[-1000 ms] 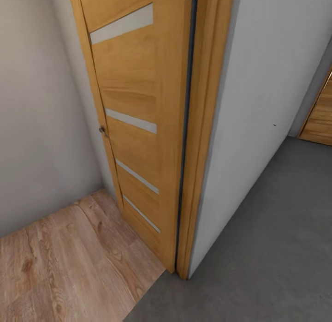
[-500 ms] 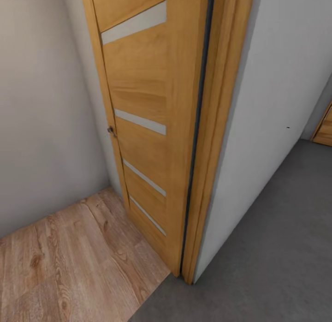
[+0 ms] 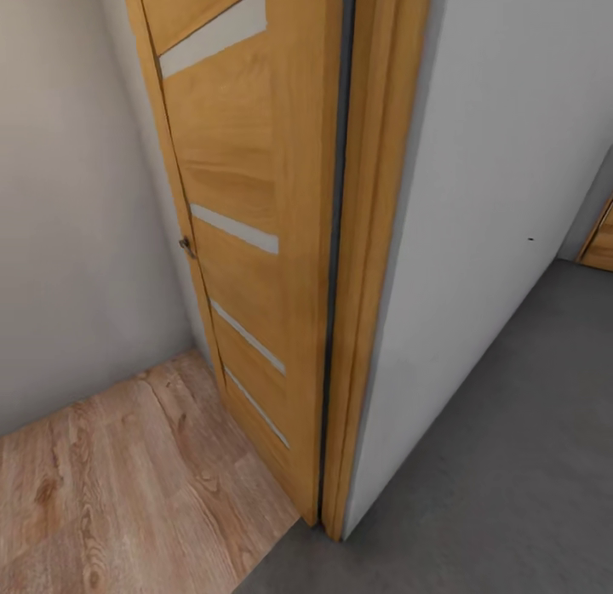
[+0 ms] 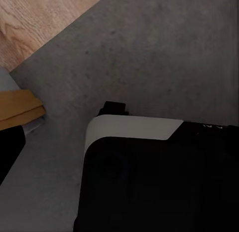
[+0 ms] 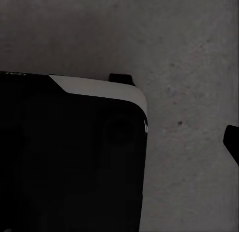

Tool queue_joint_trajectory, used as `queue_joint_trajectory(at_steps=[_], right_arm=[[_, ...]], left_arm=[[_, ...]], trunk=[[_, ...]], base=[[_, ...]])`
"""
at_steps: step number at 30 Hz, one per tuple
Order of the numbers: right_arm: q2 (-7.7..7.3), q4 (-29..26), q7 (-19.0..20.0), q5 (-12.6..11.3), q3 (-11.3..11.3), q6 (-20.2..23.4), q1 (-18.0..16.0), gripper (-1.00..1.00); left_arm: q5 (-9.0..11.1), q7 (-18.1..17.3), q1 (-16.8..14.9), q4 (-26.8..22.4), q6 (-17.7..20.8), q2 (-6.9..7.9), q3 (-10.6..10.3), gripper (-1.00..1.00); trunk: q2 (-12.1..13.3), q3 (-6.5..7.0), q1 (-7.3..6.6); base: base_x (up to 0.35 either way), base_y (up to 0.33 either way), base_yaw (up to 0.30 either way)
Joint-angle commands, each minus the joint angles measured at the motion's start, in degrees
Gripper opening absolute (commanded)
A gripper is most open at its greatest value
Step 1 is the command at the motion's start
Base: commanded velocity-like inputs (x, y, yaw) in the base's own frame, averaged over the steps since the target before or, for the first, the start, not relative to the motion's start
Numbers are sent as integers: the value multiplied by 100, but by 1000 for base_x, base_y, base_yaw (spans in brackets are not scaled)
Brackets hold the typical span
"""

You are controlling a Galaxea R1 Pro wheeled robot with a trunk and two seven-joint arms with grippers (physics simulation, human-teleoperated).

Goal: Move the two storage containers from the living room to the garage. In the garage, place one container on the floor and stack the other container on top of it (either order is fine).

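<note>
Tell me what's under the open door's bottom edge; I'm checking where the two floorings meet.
Light wood planks run under the orange door. Grey concrete begins at the frame's foot. The door leaf covers the wall behind it.

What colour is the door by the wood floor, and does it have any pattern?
Orange-tan wood door with pale horizontal stripes, clearest in the head view.

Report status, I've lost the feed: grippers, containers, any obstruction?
Grippers: both empty. On grey speckled concrete floor at its seam with light wood-plank floor. Open orange wooden door and white wall end straight ahead.
</note>
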Motion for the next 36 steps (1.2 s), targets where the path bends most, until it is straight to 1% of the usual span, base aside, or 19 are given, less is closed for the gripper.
queue_joint_trajectory(at_steps=[1,36], right_arm=[[5,18,-1,-51,48,-33,-6,100],[0,18,-1,-51,48,-31,-6,100]], left_arm=[[35,4,-5,7,-27,-1,20,100],[44,8,-5,7,-40,9,28,100]], trunk=[[-4,-6,2],[-4,-6,2]], base=[[161,-142,186],[8,-7,267]])
